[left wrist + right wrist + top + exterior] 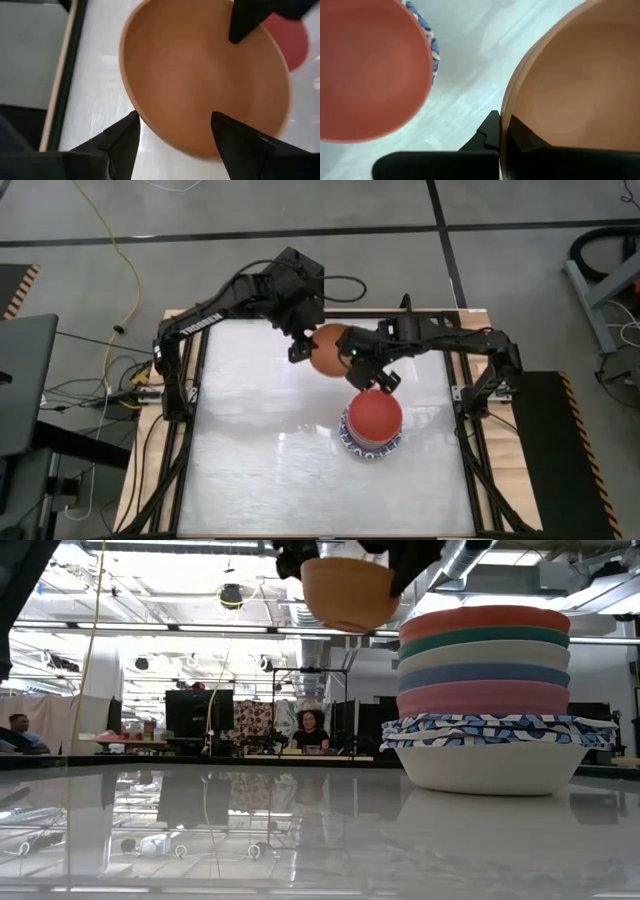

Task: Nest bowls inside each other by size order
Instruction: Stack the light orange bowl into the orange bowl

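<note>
An orange bowl point(322, 348) hangs high over the table's far middle, opening up, with my right gripper point(505, 131) shut on its rim. It shows left of the stack's top in the low view point(348, 590). My left gripper point(175, 130) is open at the bowl's left side. One of its fingers stands outside the rim and the other over the inside, and I cannot tell whether they touch. To the near right a stack of bowls point(485, 690) rests on the table. Red is on top, with teal, cream, blue and pink below it, then blue-and-white patterned ones. My right gripper pinches the orange bowl's rim point(506, 112) on its right side, one finger inside the bowl and one outside. The fingers come slanting down from the table's right. The bowl is lifted clear of the table and of the stack, opening up.
The white tabletop point(260, 440) has bare room left of and in front of the stack. A black frame rail point(190, 400) runs along the table's left side, and another runs along the right. People sit at desks far behind the table point(310, 730).
</note>
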You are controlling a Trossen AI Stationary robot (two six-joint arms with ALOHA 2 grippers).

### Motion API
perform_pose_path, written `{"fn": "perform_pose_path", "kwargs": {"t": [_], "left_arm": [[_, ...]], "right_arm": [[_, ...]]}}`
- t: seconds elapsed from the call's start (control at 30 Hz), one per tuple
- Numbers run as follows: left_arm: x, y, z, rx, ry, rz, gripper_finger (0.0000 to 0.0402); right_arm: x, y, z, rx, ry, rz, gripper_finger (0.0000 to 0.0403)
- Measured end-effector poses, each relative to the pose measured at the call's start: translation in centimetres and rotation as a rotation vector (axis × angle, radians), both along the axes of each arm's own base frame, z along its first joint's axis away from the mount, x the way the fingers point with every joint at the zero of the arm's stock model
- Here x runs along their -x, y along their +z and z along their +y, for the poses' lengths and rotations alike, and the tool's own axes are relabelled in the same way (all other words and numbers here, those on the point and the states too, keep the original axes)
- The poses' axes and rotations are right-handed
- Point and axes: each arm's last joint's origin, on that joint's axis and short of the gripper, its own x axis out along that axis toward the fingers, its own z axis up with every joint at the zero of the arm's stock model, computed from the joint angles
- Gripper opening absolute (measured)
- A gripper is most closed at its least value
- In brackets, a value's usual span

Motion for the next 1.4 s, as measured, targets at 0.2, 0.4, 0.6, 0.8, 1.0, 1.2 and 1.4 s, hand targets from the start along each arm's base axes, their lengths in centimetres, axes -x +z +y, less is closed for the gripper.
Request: {"fn": "perform_pose_path", "kwargs": {"t": [0.2, 0.4, 0.6, 0.8, 1.0, 1.2, 1.4], "left_arm": [[1.7, 0.6, 0.2, -0.005, 0.033, 0.070, 0.0228], [2.8, 0.5, -0.1, 0.008, -0.014, 0.139, 0.0228], [5.4, 2.8, -0.8, -0.015, -0.037, 0.081, 0.0228], [9.9, 6.1, -0.9, -0.032, -0.005, -0.077, 0.0228], [13.7, 6.2, -1.9, -0.058, 0.047, -0.209, 0.0228], [15.5, 2.1, -2.6, -0.011, 0.144, -0.297, 0.0228], [16.9, -2.6, -3.2, 0.083, 0.261, -0.333, 0.0228]], "right_arm": [[0.5, 0.0, -3.4, -0.009, -0.135, 0.001, 0.0012], [2.0, 0.0, -6.3, -0.101, -0.293, 0.027, 0.0012], [4.8, 2.0, -6.9, -0.122, -0.397, -0.037, 0.0012], [9.2, 4.1, -6.6, -0.140, -0.517, -0.128, 0.0012], [13.5, 3.1, -5.1, -0.127, -0.636, -0.123, 0.0012], [15.5, 0.6, -3.9, -0.174, -0.718, -0.100, 0.0012], [14.6, -1.4, -2.2, -0.225, -0.723, -0.084, 0.0012]]}}
